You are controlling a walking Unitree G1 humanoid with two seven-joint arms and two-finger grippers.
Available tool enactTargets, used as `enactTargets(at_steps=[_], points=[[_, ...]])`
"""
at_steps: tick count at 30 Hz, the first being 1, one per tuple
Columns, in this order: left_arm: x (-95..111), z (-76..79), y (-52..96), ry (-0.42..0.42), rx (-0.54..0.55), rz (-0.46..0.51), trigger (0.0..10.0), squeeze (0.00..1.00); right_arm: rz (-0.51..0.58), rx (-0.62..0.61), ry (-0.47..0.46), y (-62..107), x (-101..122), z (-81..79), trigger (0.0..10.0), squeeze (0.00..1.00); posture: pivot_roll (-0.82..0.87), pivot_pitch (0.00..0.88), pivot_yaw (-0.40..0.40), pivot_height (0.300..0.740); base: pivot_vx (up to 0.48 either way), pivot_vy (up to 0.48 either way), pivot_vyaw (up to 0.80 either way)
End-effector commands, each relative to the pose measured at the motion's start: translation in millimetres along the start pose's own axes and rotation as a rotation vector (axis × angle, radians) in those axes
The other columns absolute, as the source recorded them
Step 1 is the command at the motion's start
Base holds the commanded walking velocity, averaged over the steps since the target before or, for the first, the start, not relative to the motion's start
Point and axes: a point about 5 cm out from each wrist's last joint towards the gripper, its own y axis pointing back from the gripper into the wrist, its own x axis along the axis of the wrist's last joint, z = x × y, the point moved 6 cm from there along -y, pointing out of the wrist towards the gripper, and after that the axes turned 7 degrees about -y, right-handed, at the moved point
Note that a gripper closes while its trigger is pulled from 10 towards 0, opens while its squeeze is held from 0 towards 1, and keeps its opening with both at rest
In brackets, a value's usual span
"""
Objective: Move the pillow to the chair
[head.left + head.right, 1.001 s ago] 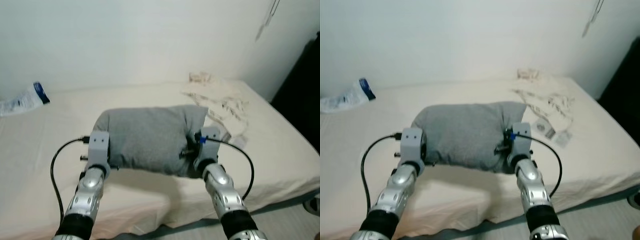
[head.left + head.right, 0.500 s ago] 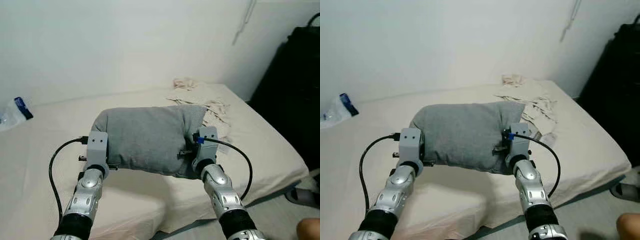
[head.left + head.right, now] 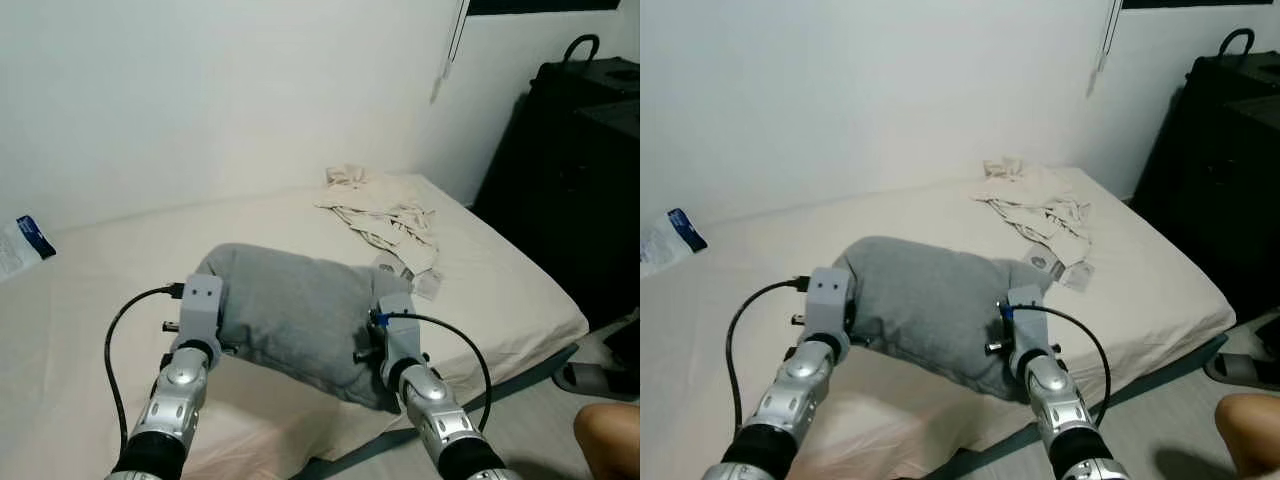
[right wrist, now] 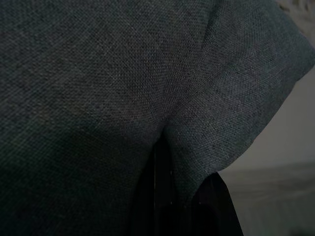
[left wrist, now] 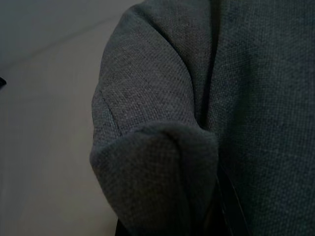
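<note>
A grey pillow [image 3: 290, 315] is held above the bed [image 3: 90, 290], pinched at each end by the left gripper [image 3: 222, 335] and right gripper [image 3: 372, 345]. The view has swung right since a second ago, suggesting carrying has begun.

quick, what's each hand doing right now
Left hand: closed on the grey pillow, at its left end.
Right hand: closed on the pillow's right end.
</note>
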Motion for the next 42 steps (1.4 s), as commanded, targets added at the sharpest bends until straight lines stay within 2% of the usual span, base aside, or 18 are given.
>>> enactTargets(at_steps=[1,5,8,10,16,18,22,27,31,42], points=[[8,-2.2,-0.8,-0.033,0.012,0.05,10.0,0.0,0.032,0.013,0.024,-3.7,12,-6.8,10.0,0.0,0.0,0.022,-0.047,0.74,0.0,0.0,0.0],[3,-1.6,-1.4,-0.038,-0.005,0.031,10.0,0.0,0.047,0.025,0.013,-3.8,15,-7.6,10.0,0.0,0.0,0.029,-0.047,0.74,0.0,0.0,0.0],[-7,-0.4,-0.6,-0.01,-0.007,-0.006,10.0,0.0,0.055,0.018,0.005,-2.5,13,-4.7,10.0,0.0,0.0,0.029,-0.065,0.74,0.0,0.0,0.0],[-10,4.2,3.0,-0.036,-0.032,0.01,10.0,0.0,0.049,0.029,0.054,-0.5,8,-4.6,10.0,0.0,0.0,0.012,-0.081,0.74,0.0,0.0,0.0],[-7,0.6,4.6,-0.023,-0.029,0.037,10.0,0.0,0.102,0.025,0.012,-1.9,23,-3.6,10.0,0.0,0.0,0.0,-0.055,0.74,0.0,0.0,0.0],[-5,2.7,2.5,-0.042,-0.038,0.045,10.0,0.0,0.092,0.007,0.015,-2.5,22,0.6,10.0,0.0,-0.01,0.01,-0.056,0.74,0.0,0.0,0.0],[-9,1.7,2.5,-0.005,-0.024,0.022,10.0,0.0,0.103,-0.036,-0.039,0.4,20,8.9,10.0,0.0,-0.01,0.012,-0.051,0.74,0.0,0.0,0.0],[-14,9.1,5.9,-0.022,-0.056,0.018,10.0,0.0,0.1,-0.039,-0.038,4.6,10,9.0,10.0,0.0,-0.02,0.025,-0.037,0.74,0.0,0.0,0.0],[-19,6.5,6.9,-0.023,-0.047,0.007,10.0,0.0,0.091,-0.047,-0.049,5.7,5,10.9,10.0,0.0,-0.02,0.021,-0.034,0.74,0.0,0.0,0.0],[-8,13.5,3.8,-0.003,-0.064,0.032,10.0,0.0,0.115,-0.048,-0.048,6.6,12,11.5,10.0,0.0,-0.03,0.026,-0.038,0.74,0.0,0.0,0.0]])
